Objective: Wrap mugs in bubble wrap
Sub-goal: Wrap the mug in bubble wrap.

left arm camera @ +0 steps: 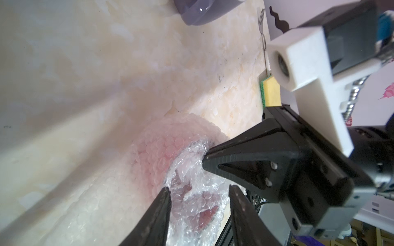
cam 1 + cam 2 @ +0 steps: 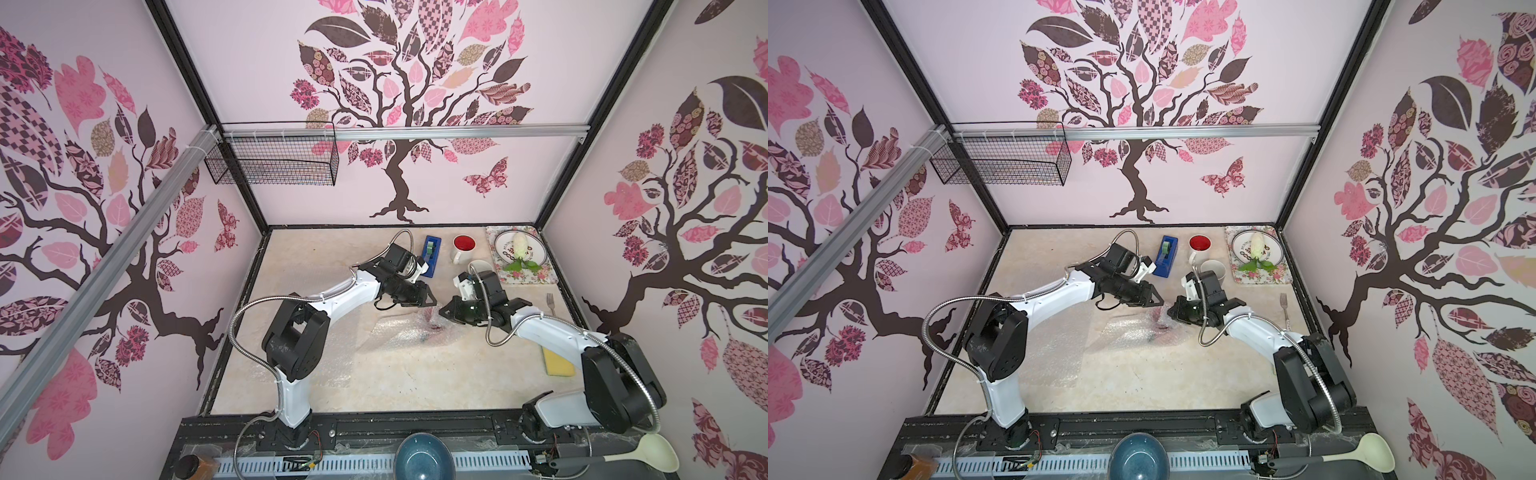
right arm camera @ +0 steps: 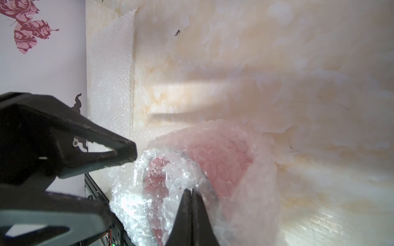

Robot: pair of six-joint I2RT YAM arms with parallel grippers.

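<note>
Near the counter's [image 2: 299,257] middle, the red mug [image 3: 221,161] lies on its side inside the bubble wrap [image 2: 399,332]. The right pincer [image 3: 191,198] is clenched, its tips pressed into the bunched wrap at the mug's mouth, probably to tuck the loose end inside. The left pincer [image 1: 199,187] stands released astride that bunch. The white mug [image 2: 463,249] and lavender mug [image 2: 482,264] wait bare by the far edge.
</note>
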